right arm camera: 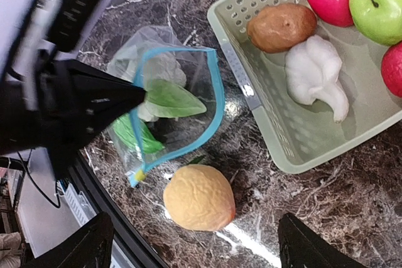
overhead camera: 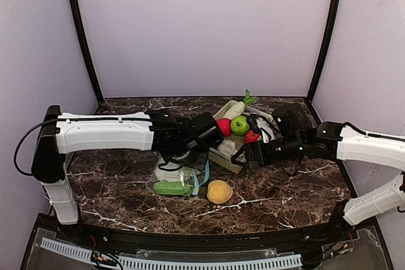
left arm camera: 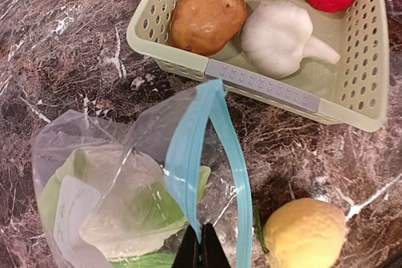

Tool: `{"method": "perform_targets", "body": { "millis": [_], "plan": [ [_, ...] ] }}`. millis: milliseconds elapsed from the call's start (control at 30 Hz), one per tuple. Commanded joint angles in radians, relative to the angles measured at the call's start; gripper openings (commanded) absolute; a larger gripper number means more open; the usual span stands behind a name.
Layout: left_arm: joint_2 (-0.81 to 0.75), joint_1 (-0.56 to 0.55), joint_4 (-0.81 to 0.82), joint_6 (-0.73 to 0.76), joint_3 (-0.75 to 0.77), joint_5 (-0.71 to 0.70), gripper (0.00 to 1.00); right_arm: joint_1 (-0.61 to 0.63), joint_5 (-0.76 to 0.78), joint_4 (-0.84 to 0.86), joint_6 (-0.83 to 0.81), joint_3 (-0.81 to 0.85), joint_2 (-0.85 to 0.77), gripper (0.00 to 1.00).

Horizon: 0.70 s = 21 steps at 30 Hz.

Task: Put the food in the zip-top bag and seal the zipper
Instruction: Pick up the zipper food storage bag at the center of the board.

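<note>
From above, the left hand (overhead camera: 185, 153) is down at the clear bag (overhead camera: 172, 180), which lies on the table (overhead camera: 114, 188). The right hand (overhead camera: 252, 153) hangs by the near side of the basket (overhead camera: 223, 155). A yellow fruit (overhead camera: 219, 191) lies on the table just beside the bag. A green apple (overhead camera: 239, 125) and red fruits (overhead camera: 224, 126) sit in the basket.

From the left wrist, the left hand's tips are pinched tight on the blue zipper strip (left arm camera: 217, 155) at the bag's mouth. A brown potato (left arm camera: 208, 17) and a white veggie (left arm camera: 279, 36) lie side by side in the basket.

From the right wrist, the right hand's fingers (right arm camera: 81, 249) stand wide apart. They hold nothing and touch nothing. The yellow fruit lies on the table under the gap between them. The bag's mouth stands open, and a green leaf (right arm camera: 173, 100) shows inside it.
</note>
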Motion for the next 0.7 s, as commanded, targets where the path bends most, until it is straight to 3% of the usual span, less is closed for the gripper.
{"method": "perform_targets", "body": {
  "millis": [0,233,333,467,667],
  "plan": [
    [-0.198,0.026,0.071,0.046,-0.083,0.069,0.01,0.005,0.011,-0.113,-0.080,0.031,0.045,0.92],
    [-0.410,0.121,0.297,0.120,-0.315,0.402,0.01,0.095,-0.001,-0.189,-0.108,0.110,0.166,0.97],
    [-0.486,0.180,0.302,0.153,-0.343,0.527,0.01,0.126,-0.014,-0.200,-0.075,0.159,0.263,0.96],
    [-0.542,0.240,0.229,0.188,-0.381,0.557,0.01,0.155,0.017,-0.268,-0.041,0.256,0.372,0.96],
    [-0.568,0.293,0.243,0.249,-0.428,0.656,0.01,0.183,0.057,-0.363,-0.030,0.390,0.528,0.99]
  ]
}}
